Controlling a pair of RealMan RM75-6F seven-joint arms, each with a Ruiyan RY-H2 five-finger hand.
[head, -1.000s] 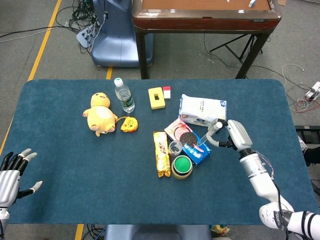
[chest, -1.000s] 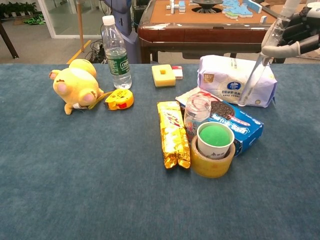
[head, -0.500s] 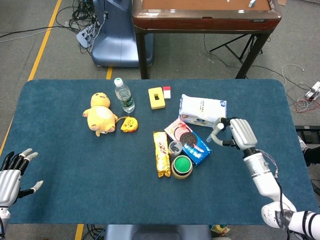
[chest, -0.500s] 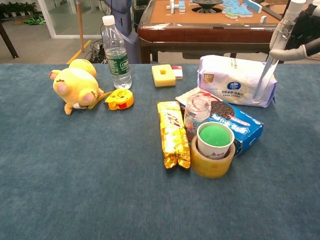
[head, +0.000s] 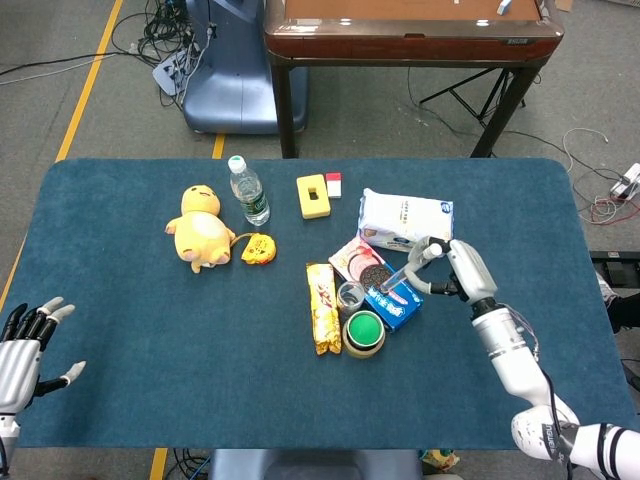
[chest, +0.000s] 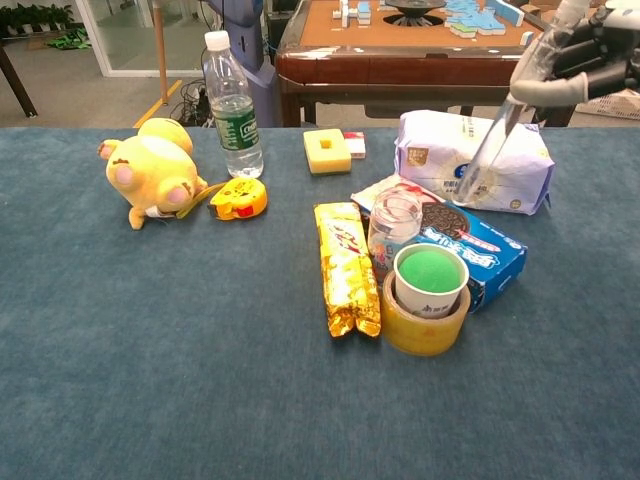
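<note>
Tube held over cookie box
A clear tube (head: 403, 273) is gripped by the right hand (head: 462, 272) above the cookie box (head: 392, 296); left hand (head: 25, 345) spread at table (head: 150, 340) edge.

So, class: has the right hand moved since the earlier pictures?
Yes. The right hand has shifted left, toward the blue biscuit box, bringing its clear tube over the box.

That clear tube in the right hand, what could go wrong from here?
The right hand holds the clear tube only near its top, tilted, so it could slip or swing. Its lower end hangs just over the blue cookie box and in front of the white tissue pack; it might snag either. The small glass jar and green-filled cup stand crowded alongside, so a sideways sweep may tip them.
</note>
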